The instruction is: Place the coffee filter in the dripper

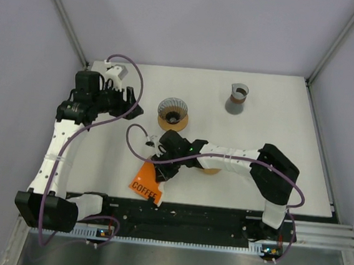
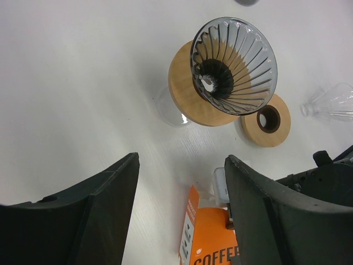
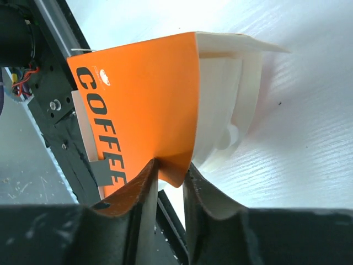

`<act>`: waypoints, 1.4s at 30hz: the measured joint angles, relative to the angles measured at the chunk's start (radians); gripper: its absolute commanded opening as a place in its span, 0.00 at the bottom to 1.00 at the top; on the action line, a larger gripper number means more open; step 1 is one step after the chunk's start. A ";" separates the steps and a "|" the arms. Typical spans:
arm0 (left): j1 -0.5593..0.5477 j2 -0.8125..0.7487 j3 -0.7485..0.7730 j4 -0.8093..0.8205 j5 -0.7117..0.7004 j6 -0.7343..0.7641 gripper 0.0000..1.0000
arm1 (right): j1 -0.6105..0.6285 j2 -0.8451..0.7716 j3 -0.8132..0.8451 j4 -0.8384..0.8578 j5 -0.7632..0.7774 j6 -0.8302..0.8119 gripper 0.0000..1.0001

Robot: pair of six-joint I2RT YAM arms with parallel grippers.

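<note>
The glass dripper stands on its wooden collar at mid-table; in the left wrist view the dripper is empty, its ribbed cone showing. An orange "COFFEE" filter package lies near the table's front edge. Its open end shows white paper filters inside. My right gripper is shut on the package's orange flap, fingers nearly together around it. My left gripper hovers left of the dripper, open and empty. The package also shows in the left wrist view.
A glass carafe with a grey collar stands at the back right. A loose wooden ring lies beside the dripper, with a clear glass piece to its right. The black rail runs along the front edge.
</note>
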 measured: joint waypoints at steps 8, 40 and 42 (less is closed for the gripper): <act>0.001 -0.002 -0.013 0.005 0.011 0.009 0.70 | 0.000 0.002 0.033 -0.007 0.005 -0.008 0.00; 0.009 0.026 -0.072 -0.068 0.134 0.130 0.70 | 0.175 -0.063 0.057 -0.127 0.634 -0.473 0.36; 0.009 0.026 -0.077 -0.067 0.141 0.130 0.70 | 0.182 -0.063 0.057 -0.129 0.632 -0.473 0.39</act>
